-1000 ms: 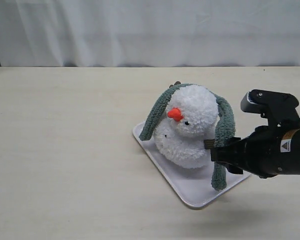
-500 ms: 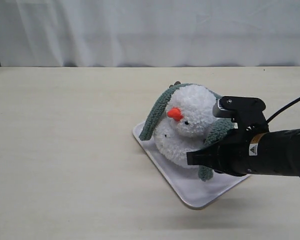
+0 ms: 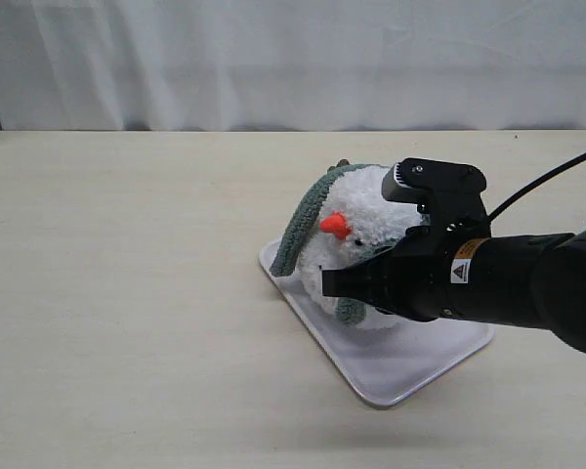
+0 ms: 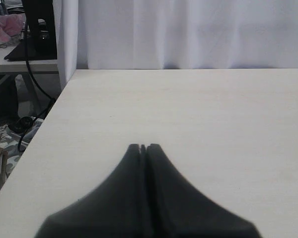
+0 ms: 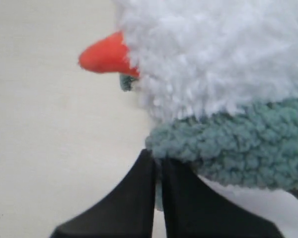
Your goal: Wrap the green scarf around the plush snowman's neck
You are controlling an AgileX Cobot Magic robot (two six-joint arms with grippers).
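Observation:
The plush snowman [image 3: 364, 207] sits on a white tray [image 3: 402, 377], its orange nose [image 3: 335, 226] pointing left. The green scarf [image 3: 298, 228] drapes over its head and hangs down its left side. My right gripper [image 3: 336, 286] reaches across the snowman's front, shut on the scarf's other end, which dangles just below the fingers. In the right wrist view the scarf [image 5: 238, 144] lies under the white head [image 5: 213, 54], and the right gripper [image 5: 158, 161] pinches a fold of it. My left gripper [image 4: 143, 147] is shut on nothing over bare table, outside the exterior view.
The tray lies skewed on a pale wooden table [image 3: 127, 293]. A white curtain [image 3: 293, 59] hangs behind the table's far edge. In the left wrist view the table's side edge [image 4: 49, 114] drops off beside cables and clutter.
My right gripper has closed on the scarf's right end and carried it leftward across the snowman's front. That end no longer hangs down the right side.

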